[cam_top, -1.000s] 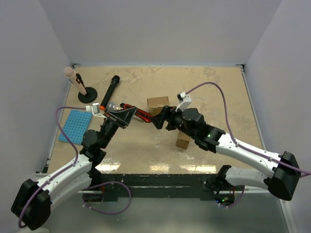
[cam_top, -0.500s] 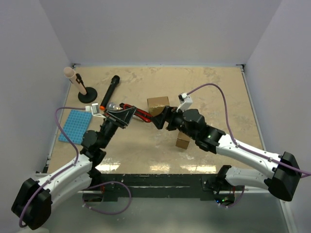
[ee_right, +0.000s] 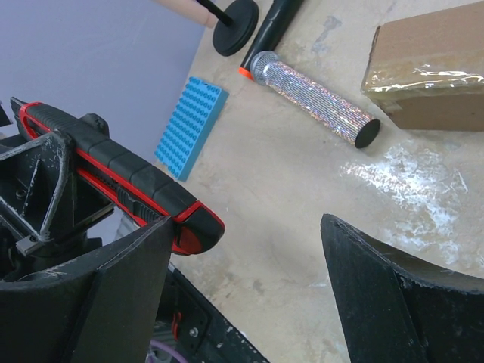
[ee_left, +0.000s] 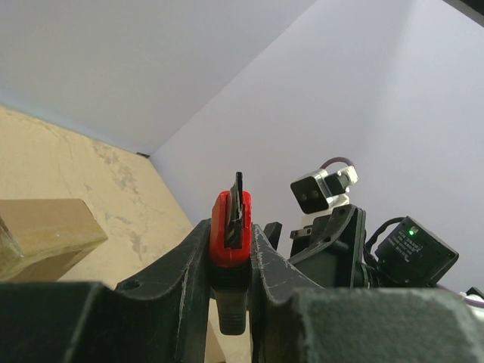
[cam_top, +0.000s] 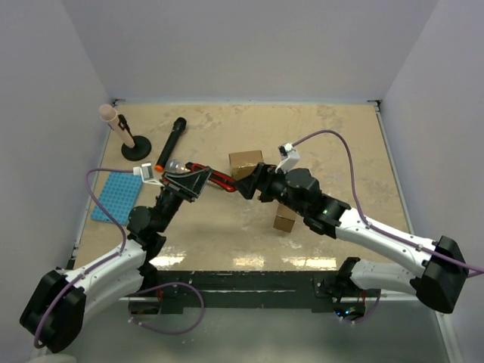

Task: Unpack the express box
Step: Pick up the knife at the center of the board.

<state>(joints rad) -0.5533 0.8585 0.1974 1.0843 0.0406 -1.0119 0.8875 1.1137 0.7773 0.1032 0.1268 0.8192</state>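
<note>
The express box (cam_top: 246, 161) is a brown cardboard carton with clear tape, lying mid-table; it also shows in the right wrist view (ee_right: 431, 68) and the left wrist view (ee_left: 45, 234). My left gripper (cam_top: 189, 181) is shut on a red and black utility knife (cam_top: 215, 176), held above the table with its end pointing towards the box. In the left wrist view the knife (ee_left: 231, 227) sits clamped between the fingers of that gripper (ee_left: 231, 234). My right gripper (cam_top: 249, 184) stands open just right of the knife's end, and its left finger is close beside the knife (ee_right: 113, 178).
A smaller brown box (cam_top: 285, 219) lies under the right arm. A glittery cylinder with a black end (ee_right: 314, 98) lies left of the express box. A blue studded plate (cam_top: 117, 195) and a black-based stand (cam_top: 125, 136) are at the far left. Walls enclose the table.
The left wrist has shifted slightly with the knife still in its grip. The right gripper stays open in about the same place.
</note>
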